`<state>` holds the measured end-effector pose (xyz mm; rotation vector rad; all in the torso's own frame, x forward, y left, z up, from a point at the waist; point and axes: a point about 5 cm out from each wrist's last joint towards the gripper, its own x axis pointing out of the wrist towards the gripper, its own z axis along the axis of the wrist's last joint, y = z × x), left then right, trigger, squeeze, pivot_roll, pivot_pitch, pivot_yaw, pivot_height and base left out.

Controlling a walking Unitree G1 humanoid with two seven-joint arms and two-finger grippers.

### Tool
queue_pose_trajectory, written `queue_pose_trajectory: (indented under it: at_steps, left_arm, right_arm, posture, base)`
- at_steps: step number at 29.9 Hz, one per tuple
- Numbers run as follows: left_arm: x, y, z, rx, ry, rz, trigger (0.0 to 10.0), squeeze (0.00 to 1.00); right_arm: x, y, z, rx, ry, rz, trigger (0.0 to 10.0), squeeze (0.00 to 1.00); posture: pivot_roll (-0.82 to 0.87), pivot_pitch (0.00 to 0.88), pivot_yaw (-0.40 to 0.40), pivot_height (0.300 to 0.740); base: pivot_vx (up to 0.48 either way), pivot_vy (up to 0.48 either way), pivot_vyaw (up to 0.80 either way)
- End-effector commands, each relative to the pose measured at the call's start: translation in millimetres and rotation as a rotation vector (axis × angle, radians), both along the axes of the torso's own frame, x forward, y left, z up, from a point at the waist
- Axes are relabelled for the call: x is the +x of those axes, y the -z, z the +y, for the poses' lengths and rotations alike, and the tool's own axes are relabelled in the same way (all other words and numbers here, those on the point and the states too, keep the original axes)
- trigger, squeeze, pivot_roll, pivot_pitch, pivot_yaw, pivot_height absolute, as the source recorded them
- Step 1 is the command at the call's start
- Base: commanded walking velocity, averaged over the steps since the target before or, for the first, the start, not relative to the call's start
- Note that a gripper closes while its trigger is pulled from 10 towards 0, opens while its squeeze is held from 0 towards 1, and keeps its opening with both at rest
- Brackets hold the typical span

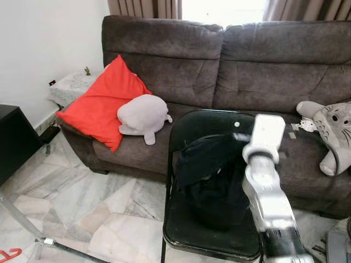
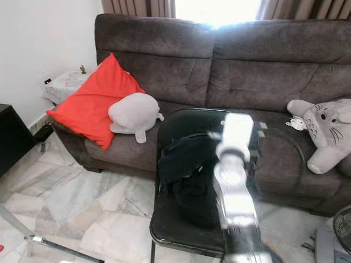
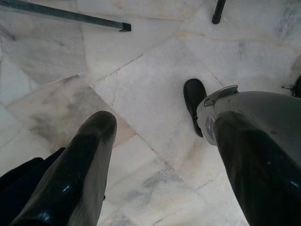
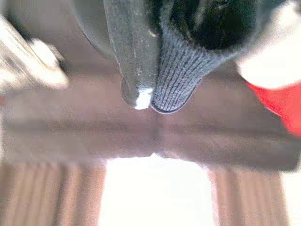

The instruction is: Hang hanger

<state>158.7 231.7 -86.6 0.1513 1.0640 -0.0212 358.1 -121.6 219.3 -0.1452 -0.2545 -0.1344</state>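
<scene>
Closest to my head camera rises my right silver arm (image 1: pixel 269 203), and past its wrist my right gripper (image 4: pixel 149 94) reaches into a dark crumpled garment (image 1: pixel 205 159). A ribbed knit edge (image 4: pixel 181 70) of that cloth lies right against the gripper, but whether it is clamped on the cloth or merely touching it I cannot tell. The hanger I am meant to hang I cannot pick out for certain. It may be buried in the garment under this gripper, since nothing of its hook or shoulders is plain to me. The garment lies heaped on the seat of a glossy black folding chair (image 1: pixel 186 230) directly below the gripper. Beyond the gripper stands a dark brown fabric sofa (image 1: pixel 274 60), with a red square cushion (image 1: pixel 104 104) and a pale grey rounded plush toy (image 1: pixel 143 114) off to the gripper's left, and a grey whiskered plush animal (image 1: pixel 334 129) off to its right. My left gripper (image 3: pixel 162 132) hangs idle with its fingers spread and empty, over the pale marble floor (image 3: pixel 155 84) near my black foot (image 3: pixel 194 101), with a grey metal bar (image 3: pixel 66 16) farther off. I judge the task to be at its very beginning: nothing is hung, no rail is in reach, and finding, lifting and carrying all remain.
</scene>
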Motion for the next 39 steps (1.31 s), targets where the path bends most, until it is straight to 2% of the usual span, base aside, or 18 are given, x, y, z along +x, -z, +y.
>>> queue_pose_trajectory:
  at_steps: [1,3,4,5,6,8,11,12,13,14,18,23,26,28,30,32,36,39]
  left_arm:
    - [-1.1,0.1,1.8,0.005,-0.016,-0.002,10.0,0.00]
    - [-0.9,0.0,1.9,0.005,-0.020,-0.003,10.0,0.00]
    - [-0.9,0.0,1.9,0.005,-0.020,-0.003,10.0,0.00]
    - [-0.8,-0.1,1.9,0.006,-0.020,-0.002,10.0,0.00]
    - [-0.6,0.0,1.8,0.005,-0.021,-0.002,10.0,0.00]
    - [-0.5,0.0,1.5,0.005,-0.022,-0.002,10.0,0.00]
    - [-0.5,0.0,1.2,0.002,-0.024,-0.003,10.0,0.00]
    - [-0.5,0.0,1.2,0.002,-0.024,-0.003,10.0,0.00]
    - [-0.6,0.1,1.2,0.001,-0.024,-0.003,10.0,0.00]
    - [-0.7,0.1,1.3,0.002,-0.022,-0.001,10.0,0.00]
    - [-0.5,0.0,1.4,0.002,-0.019,0.000,10.0,0.00]
    - [0.1,-0.4,1.8,0.003,-0.019,-0.004,10.0,0.00]
    - [0.6,-0.7,2.3,0.005,-0.019,-0.005,10.0,0.00]
    - [0.7,-0.8,2.6,0.007,-0.019,-0.005,10.0,0.00]
    - [0.7,-0.8,2.7,0.007,-0.019,-0.004,10.0,0.00]
    - [0.8,-1.0,3.2,0.009,-0.018,-0.004,10.0,0.00]
    - [0.6,-1.1,3.9,0.010,-0.018,-0.003,10.0,0.00]
    - [0.3,-1.1,4.5,0.012,-0.020,-0.002,10.0,0.00]
  right_arm:
    - [-2.8,-18.0,26.6,-0.032,-0.144,-0.097,0.0,0.00]
    - [-13.9,-37.1,64.3,-0.062,-0.354,-0.201,0.0,0.00]
    - [-13.9,-37.1,64.3,-0.062,-0.354,-0.201,0.0,0.00]
    - [-19.5,-44.7,77.7,-0.084,-0.395,-0.246,0.0,0.00]
    - [-19.2,-46.4,81.9,-0.103,-0.400,-0.254,0.0,0.00]
    - [-11.9,-45.3,79.3,-0.157,-0.344,-0.234,0.0,0.00]
    - [2.4,-40.6,57.8,-0.107,-0.230,-0.170,0.0,0.00]
    - [2.4,-40.6,57.8,-0.107,-0.230,-0.170,0.0,0.00]
    - [8.9,-35.8,44.2,-0.073,-0.167,-0.125,0.0,0.00]
    - [21.7,-30.8,8.8,-0.060,-0.016,-0.057,0.0,0.00]
    - [32.0,-43.5,-29.4,-0.095,0.134,-0.059,0.0,0.00]
    - [38.1,-72.4,-43.5,-0.151,0.188,-0.144,0.0,0.00]
    - [39.6,-98.1,-34.6,-0.165,0.127,-0.238,0.0,0.00]
    - [36.7,-123.3,-16.2,-0.188,0.025,-0.342,0.0,0.00]
    - [36.0,-128.3,-11.7,-0.201,0.005,-0.361,0.0,0.00]
    - [31.7,-149.0,3.6,-0.242,-0.042,-0.445,0.0,0.00]
    - [24.2,-190.2,14.7,-0.352,0.031,-0.598,0.0,0.00]
    - [19.8,-212.9,14.9,-0.308,0.040,-0.651,0.0,0.00]
  posture:
    - [0.05,0.000,0.040,0.740]
    - [0.05,0.000,0.039,0.740]
    - [0.05,0.000,0.039,0.740]
    - [0.05,0.000,0.040,0.740]
    - [0.05,0.000,0.038,0.740]
    - [0.05,0.000,0.035,0.740]
    - [0.06,0.000,0.035,0.740]
    - [0.06,0.000,0.035,0.740]
    - [0.06,0.000,0.034,0.740]
    - [0.05,0.000,0.036,0.740]
    - [0.04,0.000,0.037,0.740]
    - [0.05,0.000,0.040,0.740]
    - [0.05,0.000,0.043,0.740]
    - [0.05,0.000,0.046,0.740]
    - [0.05,0.000,0.046,0.740]
    - [0.05,0.000,0.049,0.740]
    - [0.05,0.000,0.049,0.740]
    - [0.06,0.000,0.049,0.740]
  base:
    - [0.000,0.000,0.00]
    - [0.000,0.000,0.00]
    - [0.000,0.000,0.00]
    - [0.000,0.000,0.00]
    - [0.000,0.000,0.00]
    - [0.000,0.000,0.00]
    - [0.000,0.000,0.00]
    - [0.000,0.000,0.00]
    - [0.000,0.000,0.00]
    - [0.000,0.000,0.00]
    - [0.000,0.000,0.00]
    - [0.000,0.000,0.00]
    - [0.000,0.000,0.00]
    - [0.000,0.000,0.00]
    - [0.000,0.000,0.00]
    - [0.000,0.000,0.00]
    - [0.000,0.000,0.00]
    - [0.000,0.000,0.00]
